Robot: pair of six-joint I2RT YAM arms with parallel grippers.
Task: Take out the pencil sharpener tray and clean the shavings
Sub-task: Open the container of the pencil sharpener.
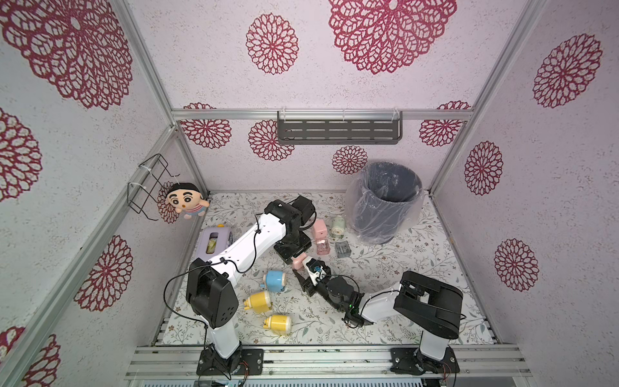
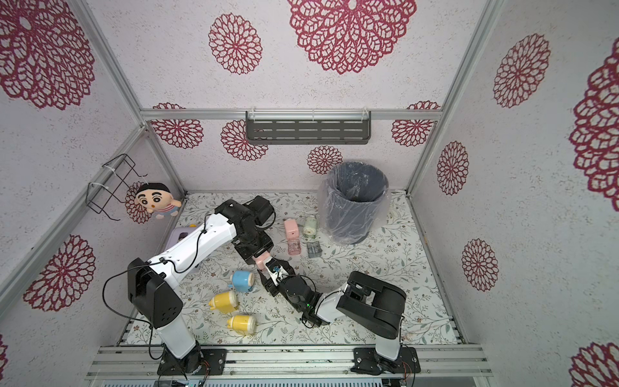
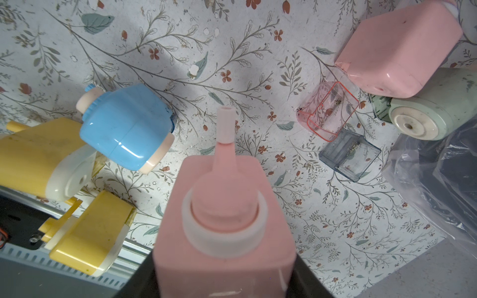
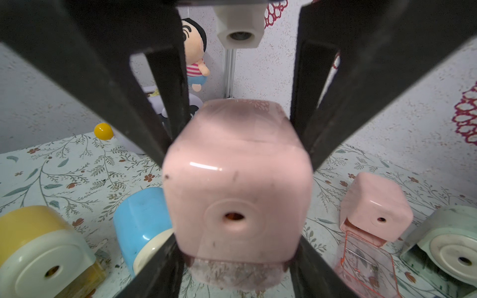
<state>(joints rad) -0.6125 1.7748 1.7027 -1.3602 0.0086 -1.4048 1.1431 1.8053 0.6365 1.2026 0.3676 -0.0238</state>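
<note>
Right claw (image 4: pixel 238 260): jaws narrow, one finger on each side of the translucent pink drawer tray (image 4: pixel 206 271), which is seated in the held sharpener. Can't tell whether the pads are pressing it; no clear contact visible. The tan-brown shavings (image 4: pixel 240 276) show through the tray wall, so they're in the tray and not dumped yet.

Left claw (image 3: pixel 224 258): clamped on the body of the pink square plastic pencil sharpener (image 4: pixel 237 180), held clear of the floral-print tabletop (image 1: pixel 402 284). The crank end points at its own wrist and the pencil-hole face points at the right claw. Reads as a brace: one arm fixes the body so the other can pull the tray straight out of its slot.

Near the claws, on the left arm's side: a blue round sharpener (image 3: pixel 126 126), with two yellow round sharpeners (image 3: pixel 36 157) (image 3: pixel 87 232) beyond it.

On the other side: a second pink square sharpener (image 4: pixel 374 206) with its empty clear pink tray (image 3: pixel 327 111) lying just beside it, a grey clear tray (image 3: pixel 348 154) and a pale green sharpener (image 3: pixel 426 111). Those look already handled.

Past them, well apart from both claws, is the dark grey bin with clear plastic liner (image 1: pixel 385 201), the likely dump target.

Next move needs a firm pinch and a pull along the slot axis. Keep the tray level on the way to the bin or the flakes spill.
</note>
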